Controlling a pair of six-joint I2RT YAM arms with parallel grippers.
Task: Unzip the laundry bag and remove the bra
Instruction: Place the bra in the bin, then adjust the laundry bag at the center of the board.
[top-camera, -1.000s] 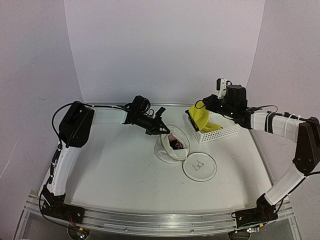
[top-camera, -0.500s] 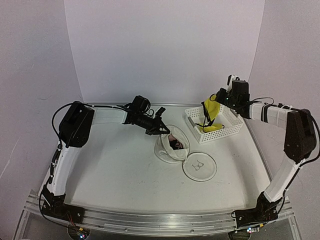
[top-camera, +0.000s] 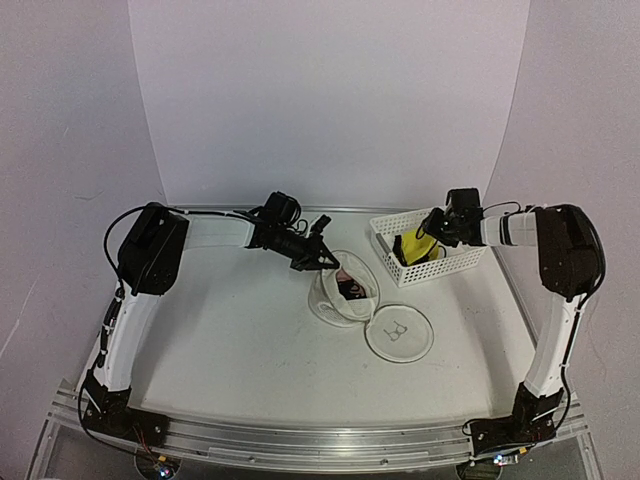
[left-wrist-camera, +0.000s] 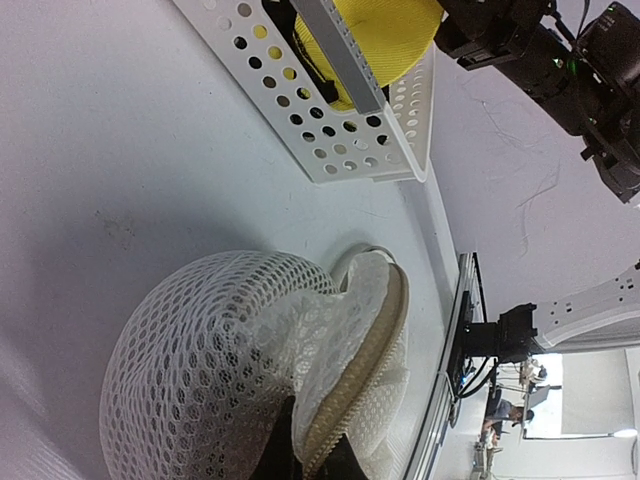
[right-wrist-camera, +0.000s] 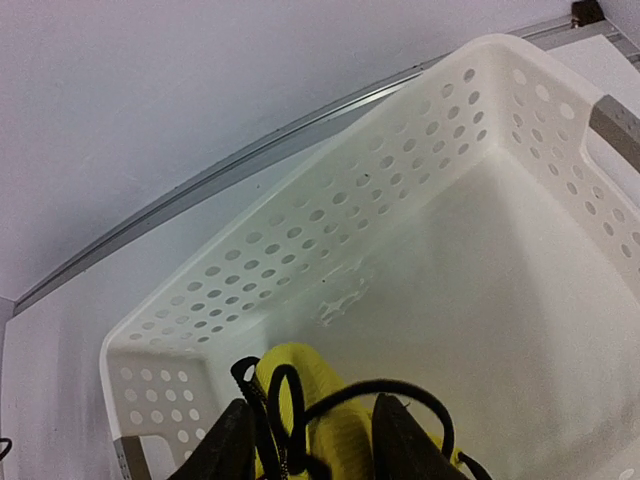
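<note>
The white mesh laundry bag sits open mid-table, with something dark and pink inside. Its round flat face with the black pictogram lies flipped out to the front right. My left gripper is shut on the bag's far rim; in the left wrist view its dark fingers pinch the mesh by the beige zipper edge. My right gripper is down inside the white basket, opening to let go of a yellow bra. In the right wrist view the bra, with its black straps, fills the gap between the fingers.
The white perforated plastic basket stands at the back right, near the table's right edge; it also shows in the left wrist view and the right wrist view. White walls close in the back and the sides.
My right gripper has carried the yellow bra from above the basket down into it. The left gripper and the bag have not moved.
</note>
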